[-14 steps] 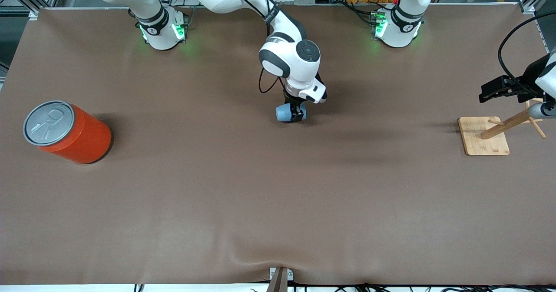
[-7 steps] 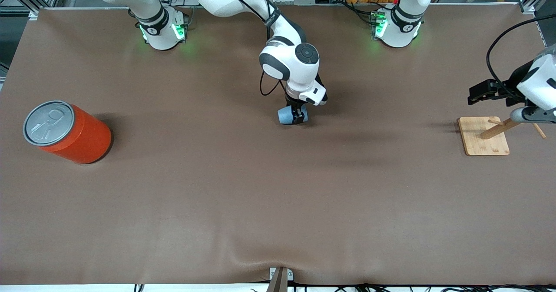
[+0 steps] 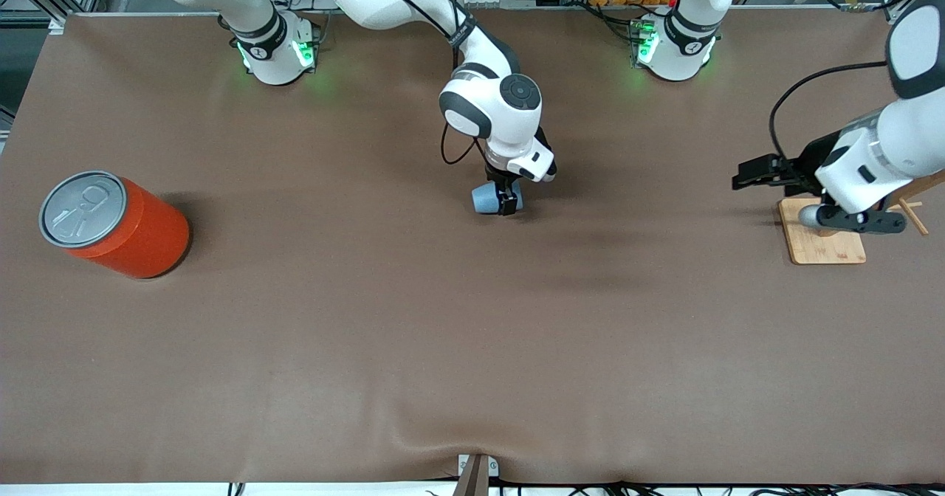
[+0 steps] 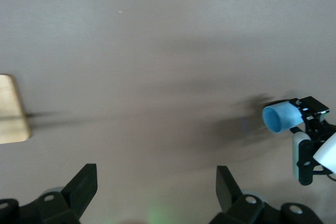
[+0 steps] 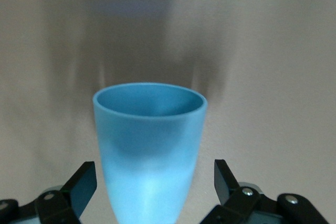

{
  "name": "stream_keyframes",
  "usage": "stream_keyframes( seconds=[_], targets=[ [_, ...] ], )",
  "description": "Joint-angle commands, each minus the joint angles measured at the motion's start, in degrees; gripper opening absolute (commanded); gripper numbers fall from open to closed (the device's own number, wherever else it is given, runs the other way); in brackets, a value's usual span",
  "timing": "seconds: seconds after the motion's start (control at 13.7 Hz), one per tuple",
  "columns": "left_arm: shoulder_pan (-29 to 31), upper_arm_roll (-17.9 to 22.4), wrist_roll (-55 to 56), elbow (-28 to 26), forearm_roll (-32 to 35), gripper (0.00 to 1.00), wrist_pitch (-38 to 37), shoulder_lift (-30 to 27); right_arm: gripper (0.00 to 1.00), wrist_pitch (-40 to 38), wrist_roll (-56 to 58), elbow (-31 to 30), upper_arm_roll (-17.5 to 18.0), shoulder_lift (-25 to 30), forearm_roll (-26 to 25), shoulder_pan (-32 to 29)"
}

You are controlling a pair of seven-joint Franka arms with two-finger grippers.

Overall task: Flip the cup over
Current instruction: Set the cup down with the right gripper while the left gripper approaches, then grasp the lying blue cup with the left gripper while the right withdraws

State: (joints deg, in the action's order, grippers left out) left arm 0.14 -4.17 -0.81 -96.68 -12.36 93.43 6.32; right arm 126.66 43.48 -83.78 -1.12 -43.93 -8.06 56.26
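Right end effector (image 3: 506, 202) has let go of the light-blue cup (image 3: 487, 198), fingers open around its body, leaving it on its side on the middle of the brown counter (image 3: 472, 333). Left end effector (image 3: 746, 178) hangs with fingers spread wide and empty, beside the wooden stand (image 3: 819, 249). An orange can (image 3: 118, 224) stands at the right arm's end.

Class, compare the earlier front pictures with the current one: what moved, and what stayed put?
The left claw swept in from the table's edge, above the wooden stand, toward the table's middle. The right claw let go of the cup, shifting only slightly at mid-table. The orange can and the stand stayed where they were.
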Motion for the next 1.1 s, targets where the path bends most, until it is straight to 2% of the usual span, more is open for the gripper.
stream_keyframes(
  seconds=[0.0,0.22,0.58,0.88,1.02],
  targets=[
    [0.21,-1.10,-0.07,-7.62,-5.29,1.00,7.70,-1.66,1.00,-4.91,2.31,1.16,0.41,3.40,1.37,-1.41],
    [0.21,-3.91,0.45,-15.35,-9.85,1.00,18.94,-1.57,1.00,-10.89,3.88,1.25,0.33,9.98,4.18,-3.42],
    [0.12,-9.79,0.54,-27.67,-27.50,1.00,38.02,-0.96,1.00,-19.50,6.10,1.34,-0.02,19.48,7.26,-10.27],
    [0.04,-14.19,-0.33,-28.83,-38.33,1.00,42.61,2.73,1.00,-27.58,5.83,1.69,-0.46,25.37,8.85,-19.23],
    [0.04,-16.91,-0.69,-29.18,-45.52,1.00,45.42,4.40,1.00,-31.45,6.09,2.22,0.76,27.40,9.11,-26.94]
  ],
)
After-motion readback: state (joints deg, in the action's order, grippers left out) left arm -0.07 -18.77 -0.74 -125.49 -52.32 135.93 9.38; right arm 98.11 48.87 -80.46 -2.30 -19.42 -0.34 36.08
